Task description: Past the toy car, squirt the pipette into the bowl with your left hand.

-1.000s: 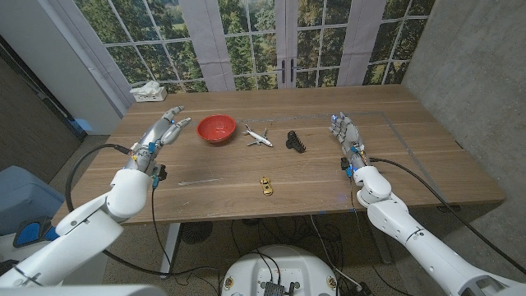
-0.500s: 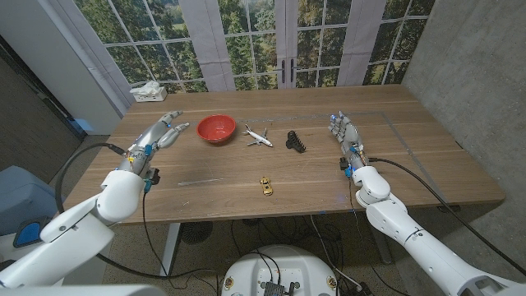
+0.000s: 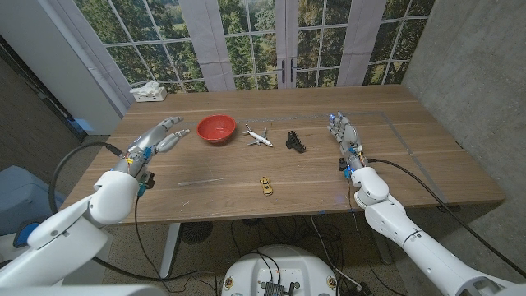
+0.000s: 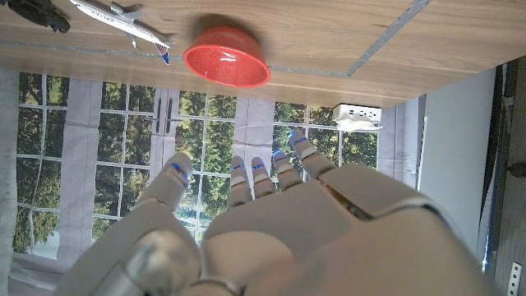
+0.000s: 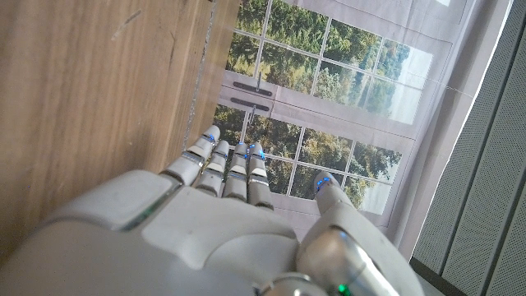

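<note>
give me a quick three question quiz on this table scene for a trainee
1. True or false: the left robot hand is holding a pipette.
2. Multiple choice: which thing lies nearest the round red plastic bowl? A) small yellow toy car B) white toy airplane C) black coiled spring-like object
3. Fill in: the white tissue box sits at the table's far ____ corner, by the robot's own sides.

Key
1. False: its fingers are apart and hold nothing, as the left wrist view also shows.
2. B
3. left
</note>
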